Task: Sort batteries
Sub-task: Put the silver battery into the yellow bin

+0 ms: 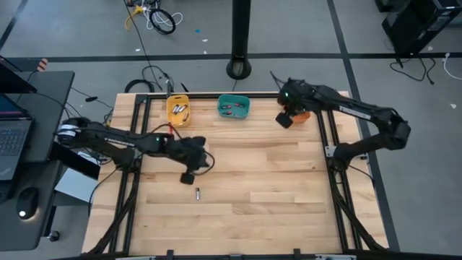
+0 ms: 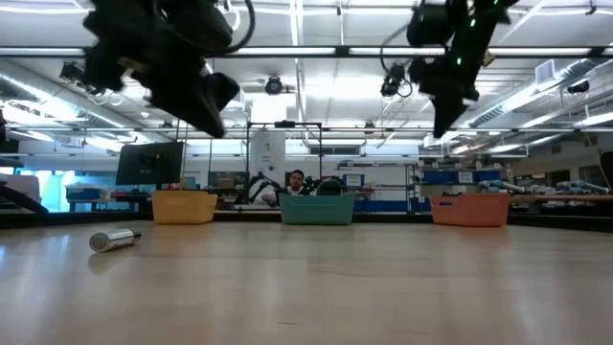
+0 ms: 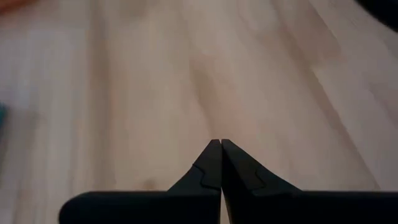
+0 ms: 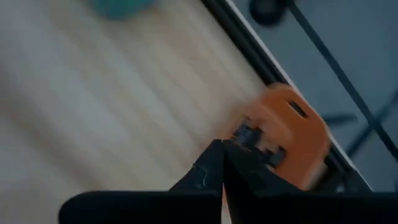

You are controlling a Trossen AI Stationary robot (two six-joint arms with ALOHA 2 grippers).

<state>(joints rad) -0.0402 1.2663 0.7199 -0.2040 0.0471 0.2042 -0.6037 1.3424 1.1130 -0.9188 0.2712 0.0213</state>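
High view: three bins [image 1: 177, 109]; one battery [image 1: 197, 193] on table [image 1: 274, 188].

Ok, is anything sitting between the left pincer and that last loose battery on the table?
Nothing visible. The battery lies alone on the bare wooden table, just in front of the left pincer, which hangs above it, shut and empty. The right pincer is far off, over the orange bin.

Grey floor [image 1: 303, 29] crossed by dark lines; loose cables [image 1: 160, 18] coiled on it. Black pole on a round base [image 1: 239, 68] just behind the wooden desk [image 1: 253, 180]. Side table with laptop [image 1: 11, 137] and mouse [image 1: 25, 209]. Long ceiling strip lights [image 2: 316, 51]. Monitor [image 2: 150, 165], shelving, seated person [image 2: 296, 180] far back.
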